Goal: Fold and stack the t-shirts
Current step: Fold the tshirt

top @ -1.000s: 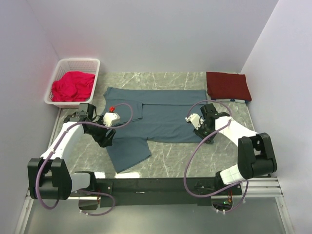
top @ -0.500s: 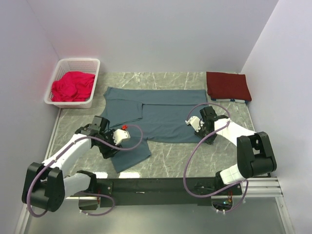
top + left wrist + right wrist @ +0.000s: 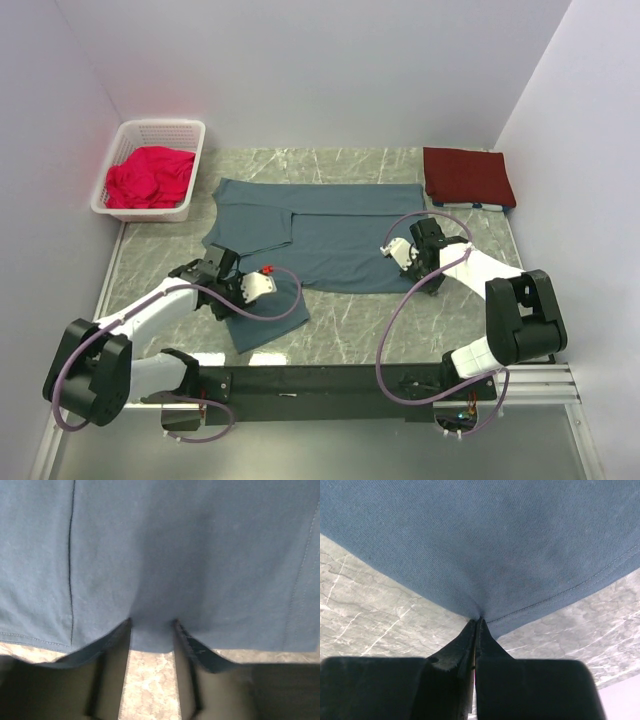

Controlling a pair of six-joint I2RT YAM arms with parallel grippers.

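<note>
Slate blue-grey t-shirt [image 3: 335, 235] lies spread flat across the middle of the marble surface [image 3: 350, 325]. One part of it lies doubled over on its left side, and a flap runs toward the near edge there.

Left gripper [image 3: 151, 624] is low at that near-left flap. Its jaws stand partway apart and straddle the hem. A pucker of blue-grey cloth sits between the fingers [image 3: 186, 640], and both fingertips show on top of the cloth at the hem. The cloth is not pinched tight.

Right gripper [image 3: 477, 621] is at the shirt's right-hand edge near the stitched hem. Its jaws are closed together, with the cloth edge nipped at the very tips. The fabric draws into a small peak there, and bare marble shows on both sides.

Dark maroon t-shirt [image 3: 468, 176] is folded into a neat rectangle at the far right corner of the surface. It is well apart from both grippers and just beyond the blue-grey shirt's right end.

White plastic basket [image 3: 192, 131] sits at the far left corner and holds a heap of crumpled red cloth [image 3: 150, 176].
</note>
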